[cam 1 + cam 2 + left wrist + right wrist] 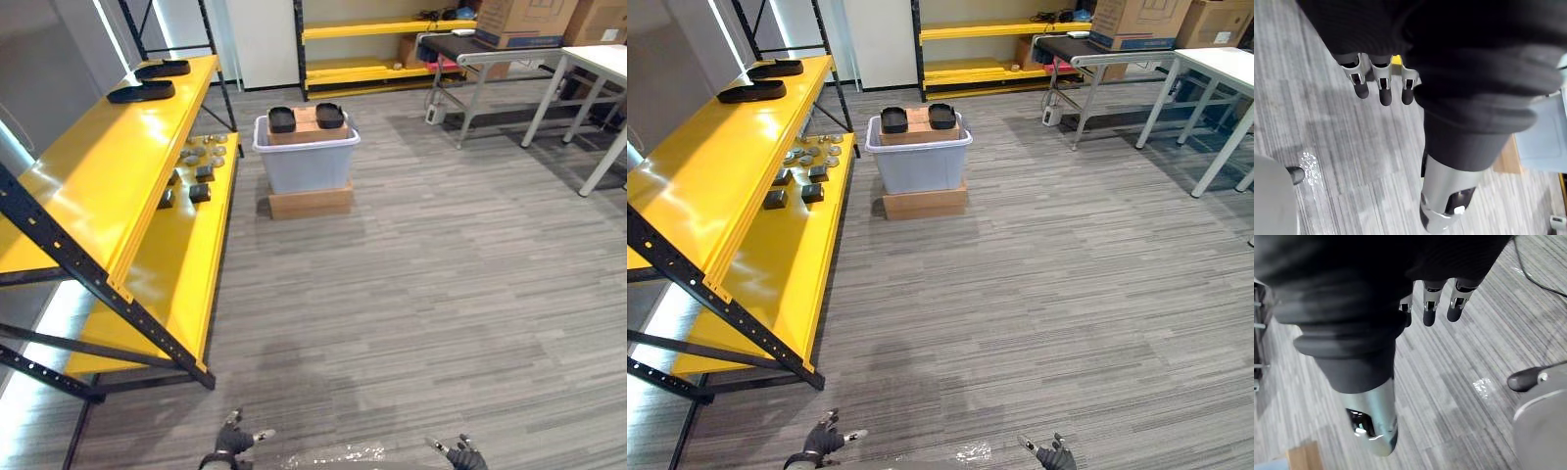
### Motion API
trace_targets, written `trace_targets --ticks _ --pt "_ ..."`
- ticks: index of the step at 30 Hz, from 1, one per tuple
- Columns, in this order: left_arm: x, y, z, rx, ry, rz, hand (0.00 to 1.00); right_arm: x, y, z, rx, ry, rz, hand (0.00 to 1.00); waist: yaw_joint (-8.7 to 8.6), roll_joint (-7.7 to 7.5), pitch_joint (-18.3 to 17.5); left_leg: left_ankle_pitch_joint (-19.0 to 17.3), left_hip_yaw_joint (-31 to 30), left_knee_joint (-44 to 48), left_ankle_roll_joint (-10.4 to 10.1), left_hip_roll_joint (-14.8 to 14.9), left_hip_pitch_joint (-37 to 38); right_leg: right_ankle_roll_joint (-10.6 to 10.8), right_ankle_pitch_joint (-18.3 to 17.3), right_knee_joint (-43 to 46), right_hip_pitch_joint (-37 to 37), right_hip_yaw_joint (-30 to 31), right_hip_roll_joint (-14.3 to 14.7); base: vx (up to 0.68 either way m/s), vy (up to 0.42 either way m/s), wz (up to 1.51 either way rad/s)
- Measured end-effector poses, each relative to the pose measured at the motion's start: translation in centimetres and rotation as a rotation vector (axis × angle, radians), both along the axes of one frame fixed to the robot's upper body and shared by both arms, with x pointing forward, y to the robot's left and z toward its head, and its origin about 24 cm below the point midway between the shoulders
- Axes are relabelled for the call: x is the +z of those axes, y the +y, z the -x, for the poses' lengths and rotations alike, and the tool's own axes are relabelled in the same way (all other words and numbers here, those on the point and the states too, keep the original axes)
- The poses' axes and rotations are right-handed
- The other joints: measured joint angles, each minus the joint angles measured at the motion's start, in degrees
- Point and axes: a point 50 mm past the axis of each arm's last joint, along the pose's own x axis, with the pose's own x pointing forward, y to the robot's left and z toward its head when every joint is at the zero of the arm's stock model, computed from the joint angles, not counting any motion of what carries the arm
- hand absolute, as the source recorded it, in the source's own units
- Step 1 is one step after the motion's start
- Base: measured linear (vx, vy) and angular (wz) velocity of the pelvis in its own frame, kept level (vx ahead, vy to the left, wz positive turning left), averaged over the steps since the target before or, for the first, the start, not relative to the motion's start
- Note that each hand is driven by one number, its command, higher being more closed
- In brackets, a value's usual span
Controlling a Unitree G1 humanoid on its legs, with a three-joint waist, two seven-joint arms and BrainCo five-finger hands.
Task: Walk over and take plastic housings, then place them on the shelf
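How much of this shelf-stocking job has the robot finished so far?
Two black housings already lie on the yellow shelf. The left hand and right hand hang open and empty. Two more housings wait on top of the bin ahead, not yet fetched.

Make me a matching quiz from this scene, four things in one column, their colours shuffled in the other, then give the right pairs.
Things:
1. plastic housings
2. shelf boards
3. storage bin
4. flat box under the bin

Colours:
A. brown
B. yellow
C. black
D. pale translucent grey

Pairs: 1-C, 2-B, 3-D, 4-A
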Motion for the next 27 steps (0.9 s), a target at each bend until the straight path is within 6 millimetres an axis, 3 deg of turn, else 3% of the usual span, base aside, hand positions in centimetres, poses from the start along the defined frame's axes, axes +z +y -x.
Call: trace_targets --ticks 8,17,20,23,27 --pt "1.3 0.3 -1.6 -0.021 -0.094 -0.014 0.00 0.9 -0.7 -1.8 0.089 -0.038 0.055 0.00 -0.15 -0.05 1.4 -0.4 0.5 0.0 -0.6 0.0 1.2 0.9 -0.6 -0.8 1.8 -1.1 -0.1 0.07 -0.023 0.03" --pt "1.4 1.1 -1.5 0.036 -0.100 -0.018 0.00 1.5 -1.1 -2.6 0.064 -0.082 0.064 0.00 -0.51 0.69 1.8 -1.3 2.0 0.3 -1.4 0.2 1.0 1.4 -0.9 -0.8 1.6 -0.8 -0.1 0.01 -0.021 -0.03" --pt "1.5 1.6 -1.5 0.097 -0.106 -0.006 0.00 1.7 -1.6 -2.7 0.021 -0.099 0.063 0.00 -0.63 1.58 1.4 -3.0 3.2 1.5 0.6 0.4 -0.5 2.0 -1.4 -0.8 0.4 -0.8 -0.1 0.00 -0.009 -0.12" --pt "1.5 2.4 -1.2 0.173 -0.109 -0.006 0.00 2.1 -2.1 -3.5 -0.016 -0.124 0.072 0.00 -0.58 2.44 1.4 -5.6 4.8 4.5 1.3 0.4 -2.7 1.7 -2.3 0.4 -1.4 -0.5 -0.5 0.02 0.021 -0.22" --pt "2.1 3.5 -1.2 0.264 -0.148 -0.005 0.00 2.3 -2.7 -3.7 -0.041 -0.132 0.084 0.00 -0.28 2.58 1.4 -10.5 6.3 9.9 2.3 0.3 -5.3 3.2 -6.8 6.8 -4.6 0.5 -1.7 0.09 0.054 -0.16"
